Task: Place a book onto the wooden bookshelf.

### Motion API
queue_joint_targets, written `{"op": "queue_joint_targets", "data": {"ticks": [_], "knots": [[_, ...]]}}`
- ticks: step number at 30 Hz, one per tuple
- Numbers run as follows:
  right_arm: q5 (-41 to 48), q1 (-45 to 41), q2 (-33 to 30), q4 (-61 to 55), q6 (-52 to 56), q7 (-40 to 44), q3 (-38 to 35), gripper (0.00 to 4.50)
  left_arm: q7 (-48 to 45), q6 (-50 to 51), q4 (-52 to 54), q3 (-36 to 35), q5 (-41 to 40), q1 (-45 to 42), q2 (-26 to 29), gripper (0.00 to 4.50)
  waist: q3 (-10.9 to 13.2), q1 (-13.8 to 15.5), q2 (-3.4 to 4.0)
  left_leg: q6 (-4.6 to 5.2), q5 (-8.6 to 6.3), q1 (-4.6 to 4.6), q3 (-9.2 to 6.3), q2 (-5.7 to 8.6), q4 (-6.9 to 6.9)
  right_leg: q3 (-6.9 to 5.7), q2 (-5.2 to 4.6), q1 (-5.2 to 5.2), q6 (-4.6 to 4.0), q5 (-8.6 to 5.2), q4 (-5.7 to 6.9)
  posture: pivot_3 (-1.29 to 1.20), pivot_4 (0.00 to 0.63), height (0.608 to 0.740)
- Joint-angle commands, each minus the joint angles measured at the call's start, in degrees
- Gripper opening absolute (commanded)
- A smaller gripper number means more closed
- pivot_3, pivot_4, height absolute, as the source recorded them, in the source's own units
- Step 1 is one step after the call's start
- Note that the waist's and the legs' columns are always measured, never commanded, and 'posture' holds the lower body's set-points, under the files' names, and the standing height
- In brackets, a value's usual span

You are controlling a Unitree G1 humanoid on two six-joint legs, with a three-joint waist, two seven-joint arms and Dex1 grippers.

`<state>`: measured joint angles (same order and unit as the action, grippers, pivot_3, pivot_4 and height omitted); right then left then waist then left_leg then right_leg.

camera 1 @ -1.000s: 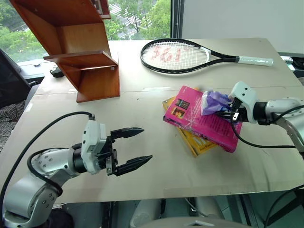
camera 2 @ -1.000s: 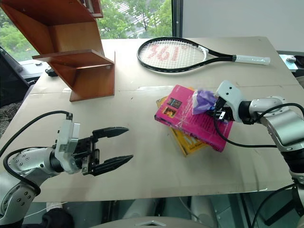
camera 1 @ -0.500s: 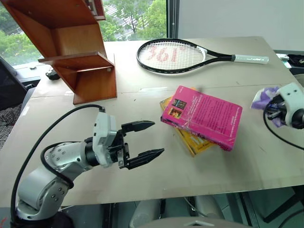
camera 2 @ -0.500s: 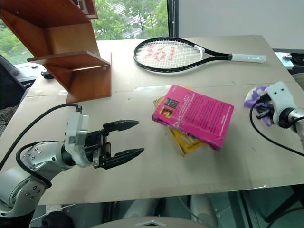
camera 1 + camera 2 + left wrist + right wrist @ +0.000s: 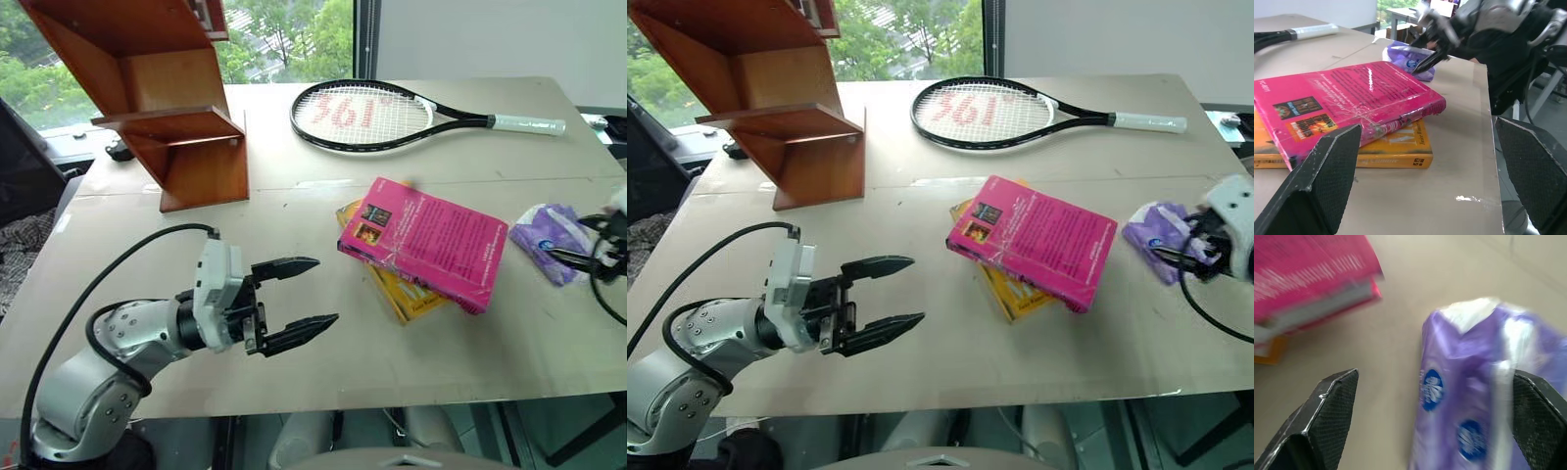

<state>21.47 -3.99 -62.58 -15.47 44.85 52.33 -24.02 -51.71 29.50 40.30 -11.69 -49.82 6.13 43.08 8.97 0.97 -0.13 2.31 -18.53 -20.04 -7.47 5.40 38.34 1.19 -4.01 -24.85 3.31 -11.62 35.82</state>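
- Head views: pink book [image 5: 423, 243] lies flat on the table [image 5: 294, 382], stacked crosswise on a yellow book [image 5: 397, 289]. Left of the pink book, well apart from it, the left gripper [image 5: 304, 294] hovers with its jaws spread wide, holding nothing, tips aimed toward the book. Right of the pink book, the right gripper [image 5: 1176, 257] sits at a purple packet [image 5: 1156, 235] lying on the table; its jaws stand apart, and whether they touch the packet cannot be told. Behind and to the left of the pink book stands the wooden bookshelf [image 5: 167, 98]; straight behind it lies a tennis racket [image 5: 392, 116].
- Left wrist view: between the two wide-apart black fingers [image 5: 1312, 191], the pink book rests on the yellow one; past the book's far end, the purple packet lies with the right gripper's tips just over it.
- Right wrist view: wide-parted fingers [image 5: 1322, 416] frame the purple packet close up, with a corner of the pink book beside it.
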Motion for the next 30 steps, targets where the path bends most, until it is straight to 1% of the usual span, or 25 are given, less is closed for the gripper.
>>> {"op": "queue_joint_targets", "data": {"ticks": [1, 2, 3, 4, 7, 8, 11, 14, 21, 26, 30], "knots": [[2.56, 5.33, 0.83, -6.98, 2.78, 1.47, -5.9, 3.17, -1.44, -1.46, 1.39, -3.57, -0.9, 3.23, 0.53, 4.5, -0.02, -0.13, -0.08, 0.01, 0.0, 0.08, 0.02, 0.0, 0.03, -0.03, 0.01, 0.1, 0.0, 0.0, -0.01, 0.0, 0.15, 0.74], [2.82, 5.31, 1.66, -8.08, 3.28, 0.27, -5.23, 2.93, -1.89, -1.85, 1.41, -4.2, -0.61, 4.36, 0.48, 4.5, -0.03, -0.23, -0.08, 0.01, 0.0, 0.07, 0.04, 0.0, 0.04, -0.04, -0.01, 0.11, 0.0, 0.0, 0.0, 0.0, 0.15, 0.74], [3.08, 5.09, 2.16, -8.81, 3.69, -0.69, -4.62, 2.32, -2.26, -2.12, 1.27, -4.63, -0.44, 4.98, 0.5, 4.5, -0.02, -0.27, -0.07, 0.01, 0.0, 0.19, 0.13, -0.02, 0.02, 0.0, 0.02, 0.15, 0.0, 0.0, 0.03, 0.0, 0.15, 0.74], [2.18, 4.47, 3.2, -9.41, 3.47, -2.45, -1.73, 2.11, -2.66, -2.52, 1.42, -5.09, -0.13, 6.01, 0.46, 4.5, -0.02, -0.33, -0.05, 0.01, 0.0, 0.18, 0.16, -0.02, 0.03, 0.01, 0.03, 0.13, 0.01, 0.0, 0.04, 0.0, 0.15, 0.74], [-0.31, 1.67, 5.91, -9.88, 3.14, -6.58, 6.27, 0.53, -2.91, -3.27, 1.45, -5.76, 0.45, 7.33, 0.43, 4.5, -0.03, -0.28, -0.09, 0.0, 0.0, 0.24, 0.26, -0.06, 0.04, 0.02, 0.06, 0.15, 0.0, 0.0, 0.07, 0.0, 0.15, 0.74], [-0.99, 0.59, 6.42, -9.54, 3.27, -7.51, 8.17, 0.07, -2.89, -3.44, 1.4, -5.92, 0.59, 7.49, 0.46, 4.5, -0.02, -0.22, -0.09, 0.01, 0.0, 0.22, 0.25, -0.06, 0.06, 0.01, 0.05, 0.15, 0.0, 0.0, 0.07, 0.0, 0.15, 0.74], [-2.3, -2.39, 7.87, -8.38, 3.54, -9.27, 12.95, 0.02, -2.48, -3.85, 1.81, -6.75, 0.76, 8.43, 0.54, 4.5, -0.02, -0.11, -0.09, 0.01, 0.0, 0.21, 0.26, -0.05, 0.06, 0.0, 0.03, 0.14, 0.0, 0.0, 0.06, 0.0, 0.15, 0.74], [-2.77, -4.03, 8.54, -7.77, 3.5, -9.66, 15.77, 0.02, -1.87, -4.02, 2.71, -7.62, 0.97, 9.78, 0.28, 4.5, -0.02, -0.07, -0.09, 0.01, 0.0, 0.17, 0.17, -0.03, 0.06, -0.04, 0.01, 0.13, 0.0, 0.0, 0.04, 0.0, 0.15, 0.74], [-0.92, -7.58, 11.26, -8.8, 5.23, -10.4, 17.56, 0.02, -0.53, -4.71, 4.04, -9.92, 1.27, 14.03, -0.97, 4.5, -0.02, -0.23, -0.08, 0.01, -0.01, 0.15, 0.12, -0.04, 0.0, -0.08, 0.02, 0.1, -0.01, -0.01, 0.0, 0.0, 0.15, 0.74], [-1.04, -9.02, 12.47, -9.16, 7.06, -11.83, 19.51, 0.02, 0.06, -5.28, 4.53, -9.82, 1.71, 15.19, -1.06, 4.5, -0.02, -0.15, -0.09, 0.01, -0.01, 0.16, 0.13, -0.04, 0.01, -0.09, 0.03, 0.11, -0.01, -0.01, 0.01, 0.0, 0.15, 0.74], [-1.45, -10.95, 14.65, -9.84, 8.83, -14.06, 22.02, 0.02, 0.32, -5.55, 4.68, -9.83, 2.17, 15.8, -1.09, 4.5, -0.02, -0.21, -0.09, 0.01, -0.01, 0.16, 0.14, -0.04, 0.01, -0.09, 0.03, 0.1, -0.01, -0.01, 0.01, 0.0, 0.15, 0.74]]}}
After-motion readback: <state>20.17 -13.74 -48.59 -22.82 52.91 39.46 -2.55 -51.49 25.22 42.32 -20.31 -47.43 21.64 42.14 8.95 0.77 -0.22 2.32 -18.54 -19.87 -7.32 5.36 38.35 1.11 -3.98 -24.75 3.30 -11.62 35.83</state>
